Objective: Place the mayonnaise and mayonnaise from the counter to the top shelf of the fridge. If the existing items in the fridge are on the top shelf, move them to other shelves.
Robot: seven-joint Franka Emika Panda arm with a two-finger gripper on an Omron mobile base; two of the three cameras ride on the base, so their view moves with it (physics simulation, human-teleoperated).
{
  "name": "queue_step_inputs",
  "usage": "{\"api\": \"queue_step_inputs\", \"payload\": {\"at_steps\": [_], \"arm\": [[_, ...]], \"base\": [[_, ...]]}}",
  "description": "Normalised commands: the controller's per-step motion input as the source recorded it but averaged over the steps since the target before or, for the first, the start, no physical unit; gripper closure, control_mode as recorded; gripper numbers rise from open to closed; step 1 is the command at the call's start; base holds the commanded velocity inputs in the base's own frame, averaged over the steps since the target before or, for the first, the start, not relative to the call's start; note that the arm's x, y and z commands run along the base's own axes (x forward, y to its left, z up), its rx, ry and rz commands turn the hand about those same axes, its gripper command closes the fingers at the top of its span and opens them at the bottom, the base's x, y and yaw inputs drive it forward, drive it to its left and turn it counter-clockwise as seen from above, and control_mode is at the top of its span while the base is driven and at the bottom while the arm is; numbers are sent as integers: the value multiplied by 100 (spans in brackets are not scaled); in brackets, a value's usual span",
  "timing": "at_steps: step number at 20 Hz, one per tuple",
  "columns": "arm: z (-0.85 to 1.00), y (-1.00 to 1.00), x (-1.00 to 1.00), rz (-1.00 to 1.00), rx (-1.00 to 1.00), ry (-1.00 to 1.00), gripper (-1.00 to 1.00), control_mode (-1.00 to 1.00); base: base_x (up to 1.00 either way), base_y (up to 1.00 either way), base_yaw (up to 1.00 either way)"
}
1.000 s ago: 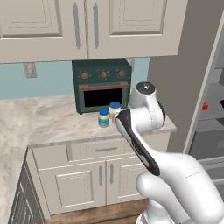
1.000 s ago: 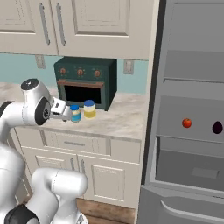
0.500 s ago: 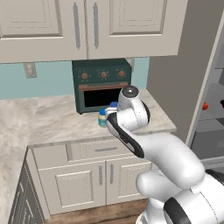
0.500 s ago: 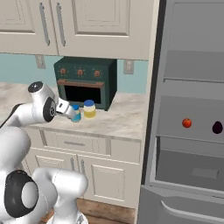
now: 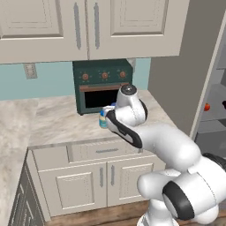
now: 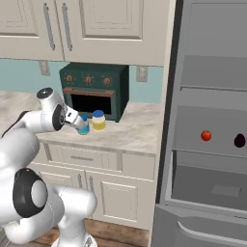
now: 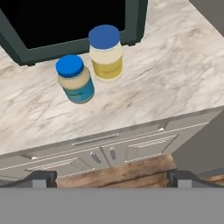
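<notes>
Two mayonnaise jars with blue lids stand side by side on the beige counter [image 7: 175, 65], just in front of the dark green toaster oven [image 7: 65, 22]. One jar [image 7: 105, 52] [image 6: 98, 120] has a yellow label. The other [image 7: 75, 78] [image 6: 84, 127] [image 5: 103, 120] has a blue one. My gripper [image 7: 113, 179] [image 6: 78, 122] is open with nothing between its fingers, and looks down on both jars from in front. The fridge [image 6: 212, 120] stands open at the right. A red-orange fruit [image 6: 206, 135] [image 5: 206, 107] and a dark purple one [image 6: 240, 140] lie on a shelf below the top shelf [image 6: 212, 89].
Cream cabinet fronts with grey handles [image 7: 94, 141] run below the counter edge. Wall cabinets [image 6: 96, 29] hang above the toaster oven. A boxy grey drawer [image 6: 212, 185] sits under the fruits in the fridge. My own arm [image 5: 145, 132] covers the counter's right part in the left base view.
The arm has swung left and the hand has drawn closer to the two jars. The jars and the fruits have not moved.
</notes>
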Motion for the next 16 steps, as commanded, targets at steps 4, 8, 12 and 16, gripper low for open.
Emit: {"api": "queue_step_inputs", "payload": {"at_steps": [4,8,12,16], "arm": [[-2,24,2,0,0,0,-100,-100],[-7,10,26,0,0,0,-100,-100],[-17,3,30,0,0,2,-100,-100],[-16,0,26,0,0,1,-100,-100]], "base": [[0,0,0],[0,0,0],[0,0,0],[0,0,0]]}}
